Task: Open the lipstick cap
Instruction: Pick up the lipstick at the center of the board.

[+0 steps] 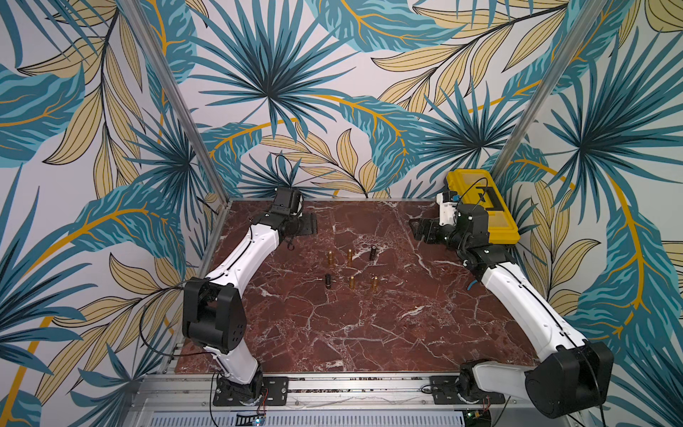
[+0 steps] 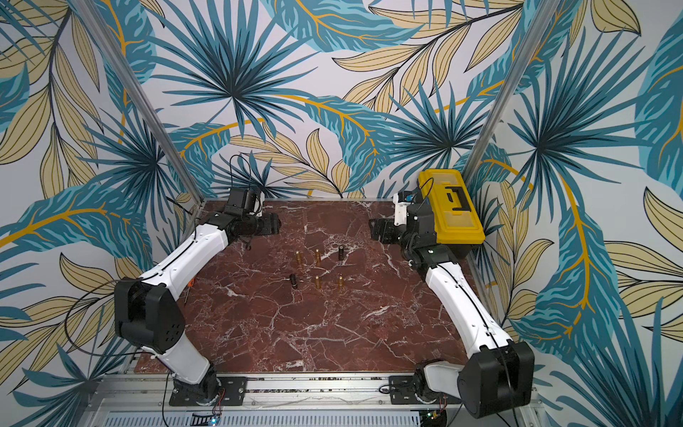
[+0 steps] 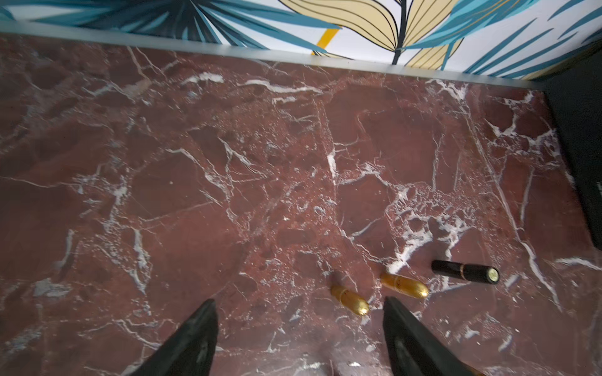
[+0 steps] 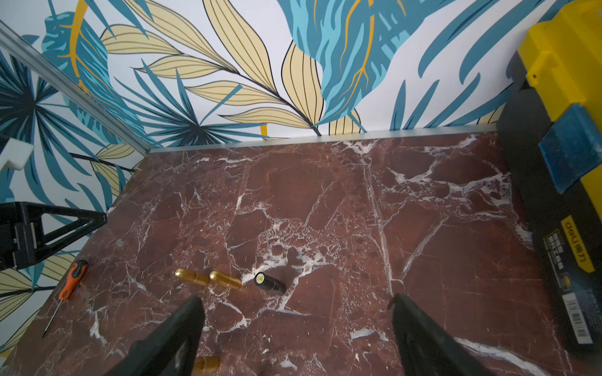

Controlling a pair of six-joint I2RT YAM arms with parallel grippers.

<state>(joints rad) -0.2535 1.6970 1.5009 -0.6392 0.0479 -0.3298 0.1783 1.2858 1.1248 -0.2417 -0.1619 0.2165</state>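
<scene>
Your left gripper hangs near the table's far-left corner in both top views. Your right gripper sits near the far-right corner, beside the yellow toolbox. Six lipsticks stand upright mid-table, well apart from both.

Left wrist view: the jaws are spread wide with nothing between them. Two gold lipsticks and a black lipstick lie beyond the tips.

Right wrist view: the jaws are likewise wide and empty. The black lipstick is ahead, and an orange screwdriver lies by the table's left edge.

Every cap looks to be on, so you have yet to pick one, grip it and pull.
</scene>
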